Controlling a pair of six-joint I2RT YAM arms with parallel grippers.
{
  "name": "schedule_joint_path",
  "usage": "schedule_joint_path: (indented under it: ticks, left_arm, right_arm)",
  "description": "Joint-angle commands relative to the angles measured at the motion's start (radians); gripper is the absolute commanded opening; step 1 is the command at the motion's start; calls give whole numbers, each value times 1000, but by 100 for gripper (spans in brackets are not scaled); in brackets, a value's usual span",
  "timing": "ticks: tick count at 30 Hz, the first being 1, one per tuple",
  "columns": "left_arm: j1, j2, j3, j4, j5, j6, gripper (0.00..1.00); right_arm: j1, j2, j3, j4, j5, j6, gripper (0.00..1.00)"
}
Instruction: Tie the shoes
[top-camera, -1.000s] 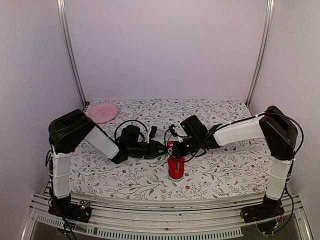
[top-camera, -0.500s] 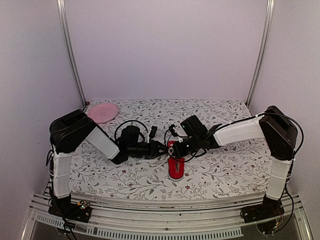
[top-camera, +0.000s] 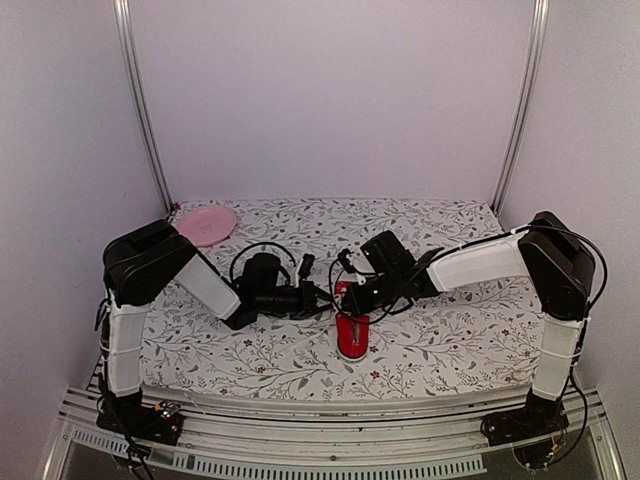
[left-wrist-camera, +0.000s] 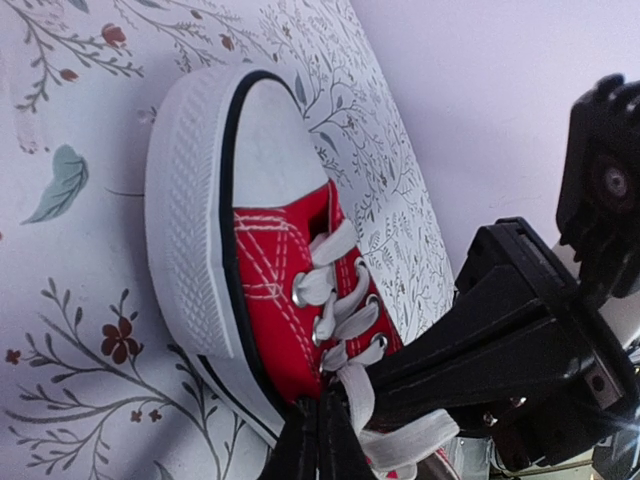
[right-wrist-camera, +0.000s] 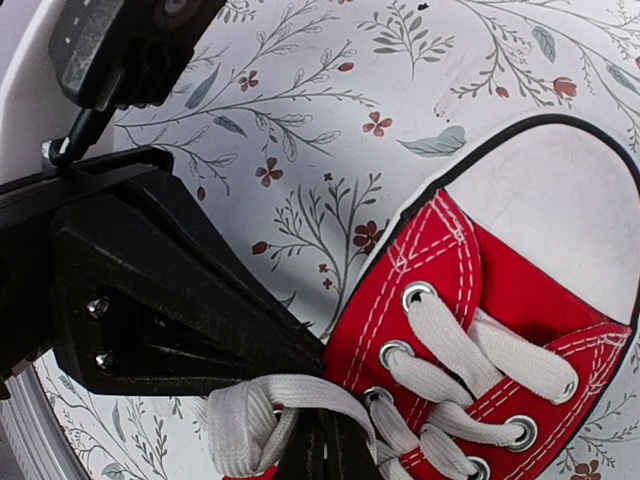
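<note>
The small red sneaker (top-camera: 351, 335) with white toe cap stands mid-table, toe toward the far edge. It also shows in the left wrist view (left-wrist-camera: 265, 290) and the right wrist view (right-wrist-camera: 500, 290). My left gripper (top-camera: 324, 297) reaches in from the left and my right gripper (top-camera: 348, 297) from the right; they meet at the shoe's top eyelets. In the left wrist view my gripper (left-wrist-camera: 320, 440) is shut, with a white lace (left-wrist-camera: 352, 395) running at its tip. In the right wrist view my gripper (right-wrist-camera: 325, 455) is shut, with a lace loop (right-wrist-camera: 285, 395) draped over it.
A pink plate (top-camera: 206, 224) lies at the back left of the floral-patterned table (top-camera: 450, 340). Metal posts stand at the back corners, and walls close in both sides. Black cables loop above both wrists near the shoe.
My left gripper has closed. The shoe and the right arm have stayed where they were.
</note>
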Motion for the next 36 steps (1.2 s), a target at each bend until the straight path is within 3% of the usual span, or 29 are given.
schedule_joint_path:
  ticks: [1, 9, 20, 27, 36]
  left_arm:
    - [-26, 20, 33, 68, 57, -4, 0]
    - [-27, -7, 3, 58, 2, -3, 0]
    - [-26, -15, 1, 49, -5, 1, 0]
    - [-28, -16, 0, 51, -5, 4, 0]
    - [-30, -16, 5, 47, -6, 6, 0]
  right_arm:
    - [6, -26, -13, 5, -5, 1, 2]
    - [6, -95, -23, -22, 46, 1, 6]
    - [4, -255, -85, -49, 71, -35, 37]
    - [4, -150, 11, -31, 19, -53, 46]
    - [5, -24, 50, -8, -39, -44, 47]
